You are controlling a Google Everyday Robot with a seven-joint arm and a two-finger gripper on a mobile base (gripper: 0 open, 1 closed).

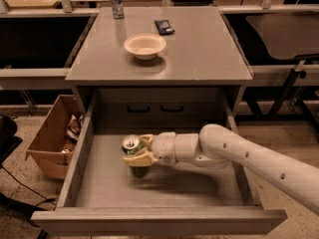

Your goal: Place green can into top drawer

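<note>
While reaching in from the right, lets go of the green can (pixel 131 144) with the gripper (pixel 138 151) at the tip of a white arm (pixel 249 158). Opens 2 pale fingers (pixel 135 159) at the can's sides, 1 on the far side and 1 on the near side. Has the can upright, silver top and pull tab facing up, inside the top drawer (pixel 159 222), left of the drawer's middle and apart from all 4 walls. Cannot tell whether the can's base touches the drawer floor or hangs just above it. Throws a soft shadow on the floor beneath.

Pulled out from the grey cabinet, with the broad front panel nearest the camera. On the cabinet's surface (pixel 204 54): 1 pale bowl (pixel 145 46) near the middle, 1 small dark packet (pixel 164 27) just behind it to the right, and 1 slim silver-blue can (pixel 116 1) at the far left corner, all apart from each other. Left of the drawer, down on the floor: 1 open brown cardboard box (pixel 47 138) with crumpled items inside.
</note>
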